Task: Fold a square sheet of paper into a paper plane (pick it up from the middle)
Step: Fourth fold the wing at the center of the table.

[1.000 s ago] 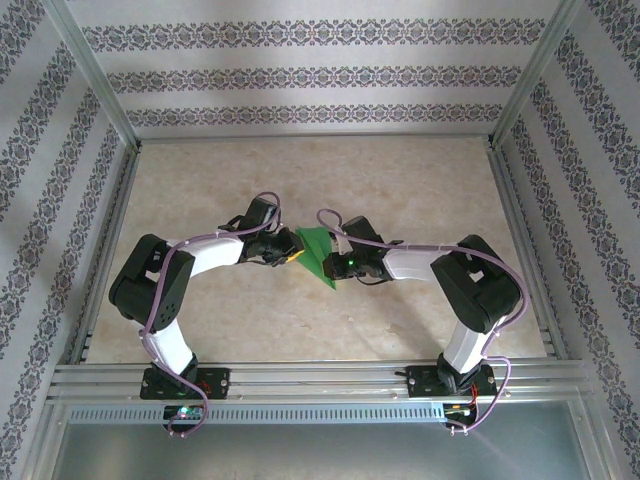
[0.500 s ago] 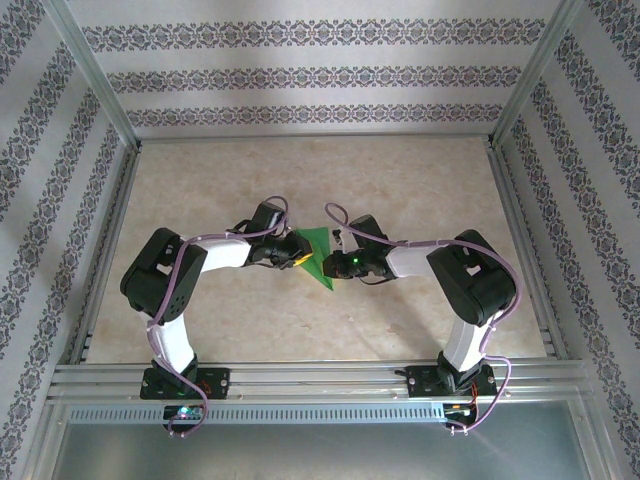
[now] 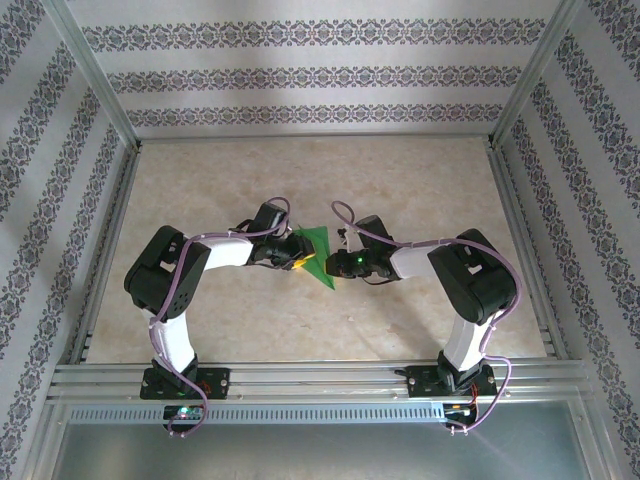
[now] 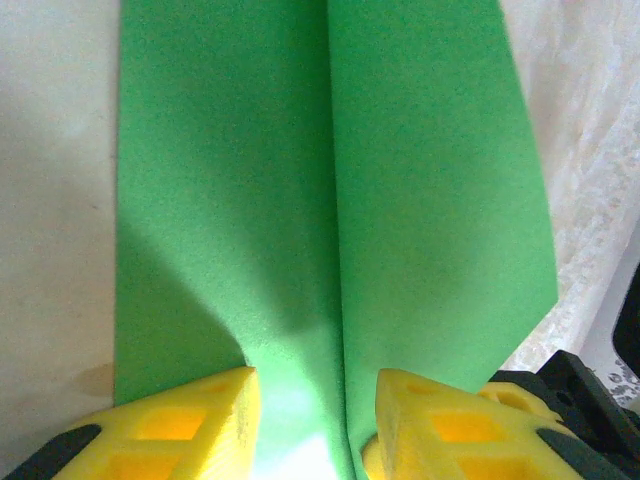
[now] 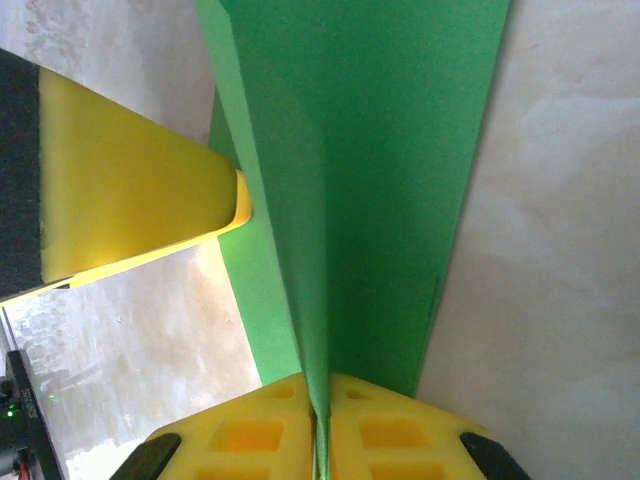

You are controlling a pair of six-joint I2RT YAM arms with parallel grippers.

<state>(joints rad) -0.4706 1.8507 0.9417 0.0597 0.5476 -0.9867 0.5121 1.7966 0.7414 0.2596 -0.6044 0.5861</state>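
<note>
Paper [image 3: 316, 252], bright green and part-folded into a tapering shape, lies at the middle of the table [image 3: 400, 180], between the two grippers.

Right gripper [image 5: 320, 400]: jaws are pressed together on the raised centre fold at the paper's near end, and the fold is pinched between the yellow fingers [image 5: 250, 435]. Beyond them the layers widen, with one flap dropping toward the table.

Left gripper [image 4: 313, 385]: jaws stand apart, astride the centre crease. The paper passes between and under the fingers. No pinch is evident, so this gripper is judged not to be gripping.

Handling: the paper is judged very light, thin and limp. It will hold a crease, but it may buckle or tear if pulled by one corner, and it can slide on the smooth table. The best hold is the centre ridge, where stacked layers stiffen the piece; a flap edge would bend away. With one pinch only, a sideways pull may swing the free end.

Beyond the paper, the table runs to the patterned back wall [image 3: 320, 75].
</note>
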